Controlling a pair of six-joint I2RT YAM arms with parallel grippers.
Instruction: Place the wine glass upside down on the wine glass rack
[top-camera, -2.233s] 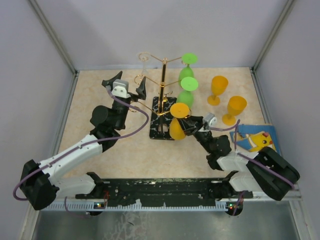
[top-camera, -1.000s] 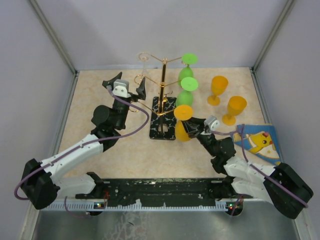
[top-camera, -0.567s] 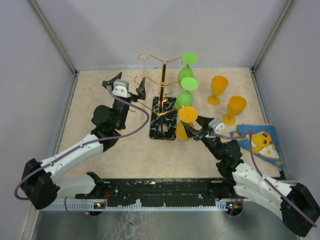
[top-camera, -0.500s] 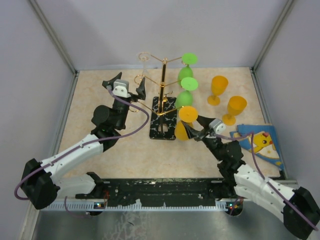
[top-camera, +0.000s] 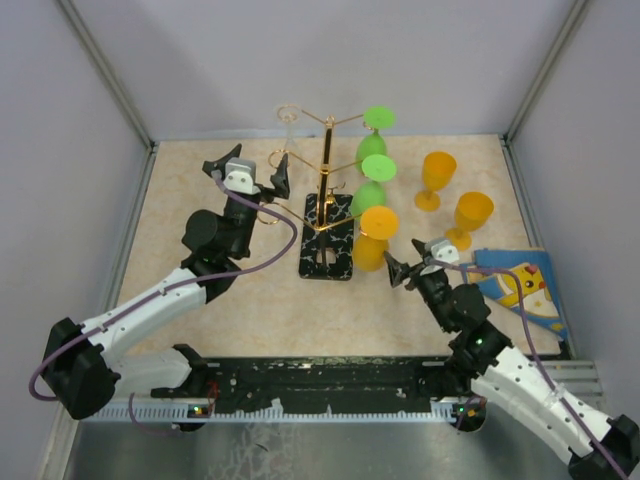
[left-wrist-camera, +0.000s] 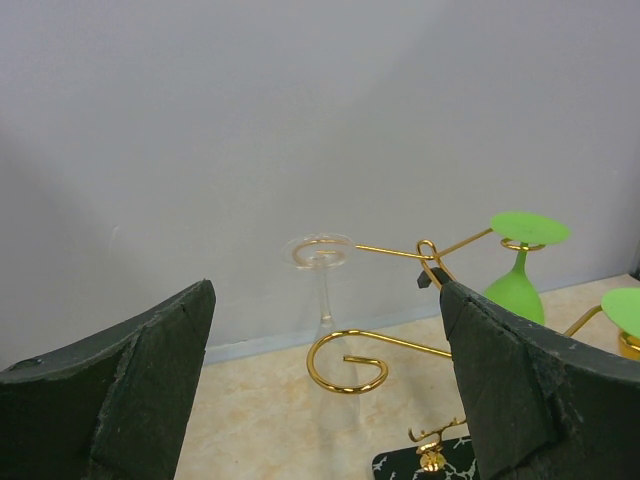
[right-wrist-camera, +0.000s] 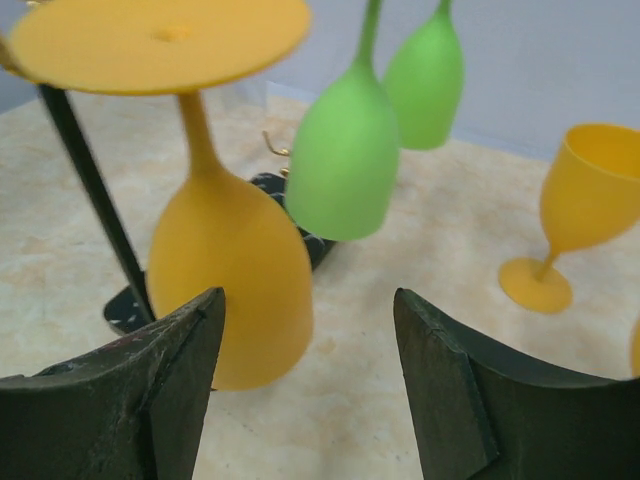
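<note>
The gold wire wine glass rack (top-camera: 327, 170) stands mid-table on its black veined base (top-camera: 318, 262). An orange wine glass (top-camera: 372, 243) hangs upside down from a lower right arm, its foot on top; in the right wrist view this orange glass (right-wrist-camera: 225, 290) fills the left. My right gripper (top-camera: 404, 267) is open just right of the bowl, apart from it, with nothing between its fingers (right-wrist-camera: 150, 400). Left of the rack, my left gripper (top-camera: 247, 168) is open and empty, facing a bare gold curl (left-wrist-camera: 350, 365).
Two green glasses (top-camera: 371, 150) (top-camera: 369, 192) hang upside down on the rack's right side, and a clear glass (top-camera: 288, 118) hangs on its far left arm. Two orange glasses (top-camera: 437, 176) (top-camera: 470, 216) stand upright at the right. A blue picture card (top-camera: 515, 285) lies by the right arm.
My right gripper opened, let go of the orange glass and drew back toward the near right. The glass stays hanging on the rack. The left arm has not moved.
</note>
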